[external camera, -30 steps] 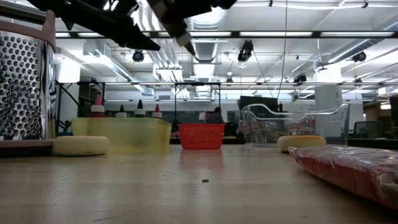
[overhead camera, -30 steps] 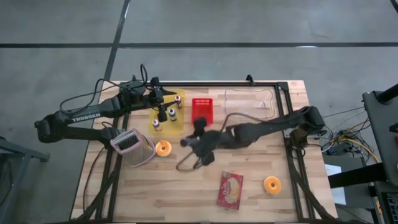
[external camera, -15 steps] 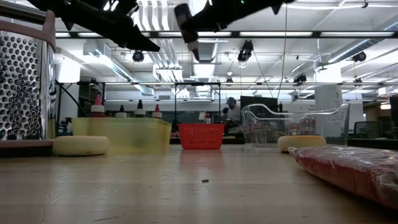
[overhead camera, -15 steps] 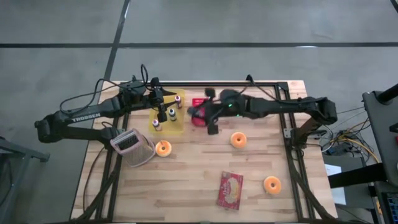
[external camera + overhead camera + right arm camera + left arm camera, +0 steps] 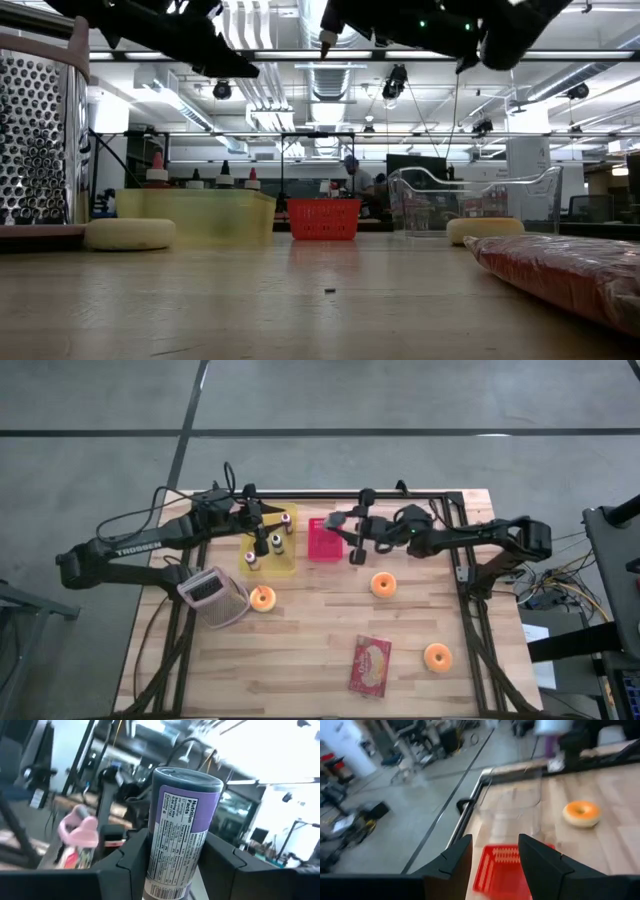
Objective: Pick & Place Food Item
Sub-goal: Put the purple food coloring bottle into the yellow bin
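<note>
A can (image 5: 182,820) with a purple nutrition label and a dark lid sits between the fingers of my right gripper (image 5: 175,840). In the high view that gripper (image 5: 342,525) hangs above the red basket (image 5: 325,540) near the table's far edge. The left wrist view shows the can (image 5: 551,727) farther off. My left gripper (image 5: 495,842) is open with nothing between its fingers. It hangs over the yellow tray of bottles (image 5: 268,550), left of the basket (image 5: 500,870). Three doughnuts (image 5: 381,584) (image 5: 262,598) (image 5: 437,656) and a red food packet (image 5: 370,665) lie on the table. My right gripper pinches the can between its two fingers, on the labelled side wall (image 5: 165,860) at the end nearer the wrist. The fingers come from the table's right, about level, and lie along the can. The lidded end (image 5: 187,775) juts past the fingertips, and the can is lifted clear.
A clear plastic container (image 5: 402,525) stands right of the basket at the far edge, under the right arm. A metal grater (image 5: 213,598) stands at the left beside one doughnut. A black frame rail (image 5: 340,493) runs along the table's far edge.
My right gripper has swung from over the middle of the table toward the far edge. It now hangs above the red basket. It has tipped up from pointing down to about level. The arm no longer covers the middle doughnut.
</note>
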Robot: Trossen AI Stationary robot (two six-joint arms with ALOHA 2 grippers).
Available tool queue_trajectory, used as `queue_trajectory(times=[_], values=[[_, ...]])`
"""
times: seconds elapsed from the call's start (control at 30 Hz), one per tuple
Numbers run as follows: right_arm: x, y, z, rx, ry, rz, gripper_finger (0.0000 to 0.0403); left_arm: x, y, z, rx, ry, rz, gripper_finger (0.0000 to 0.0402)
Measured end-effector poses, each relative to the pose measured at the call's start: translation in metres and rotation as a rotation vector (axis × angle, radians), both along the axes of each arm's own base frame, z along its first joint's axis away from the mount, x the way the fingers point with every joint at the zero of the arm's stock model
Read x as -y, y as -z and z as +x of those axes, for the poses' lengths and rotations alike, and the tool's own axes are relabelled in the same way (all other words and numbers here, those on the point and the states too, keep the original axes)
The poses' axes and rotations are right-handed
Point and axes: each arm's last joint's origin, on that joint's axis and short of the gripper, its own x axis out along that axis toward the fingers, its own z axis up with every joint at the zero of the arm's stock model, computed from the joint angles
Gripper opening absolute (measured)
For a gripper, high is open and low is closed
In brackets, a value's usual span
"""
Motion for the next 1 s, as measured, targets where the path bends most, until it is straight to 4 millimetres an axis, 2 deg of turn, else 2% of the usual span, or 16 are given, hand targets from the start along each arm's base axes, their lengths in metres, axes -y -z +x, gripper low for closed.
queue_trajectory(times=[0.17, 0.27, 0.37, 0.53, 0.83, 1.0], values=[[0.009, 0.0, -0.007, 0.2, -0.05, -0.042, 0.0141, 0.002, -0.008, 0.006, 0.109, 0.159, 0.008, 0.0163], [0.013, 0.006, -0.005, 0.243, -0.127, -0.073, 0.0141, 0.003, -0.011, 0.01, 0.162, 0.235, 0.021, 0.0163], [0.021, 0.015, -0.002, 0.276, -0.131, -0.07, 0.0141, 0.001, -0.011, 0.014, 0.186, 0.245, 0.037, 0.0163], [0.03, 0.028, 0.01, 0.252, -0.12, -0.056, 0.0141, -0.003, -0.01, 0.023, 0.227, 0.247, 0.062, 0.0163], [0.035, 0.018, 0.023, 0.295, -0.116, -0.088, 0.0141, -0.014, 0.012, 0.047, 0.223, 0.248, 0.055, 0.0163], [0.034, 0.023, 0.021, 0.276, -0.115, -0.093, 0.0141, -0.016, 0.012, 0.052, 0.264, 0.248, 0.075, 0.0163]])
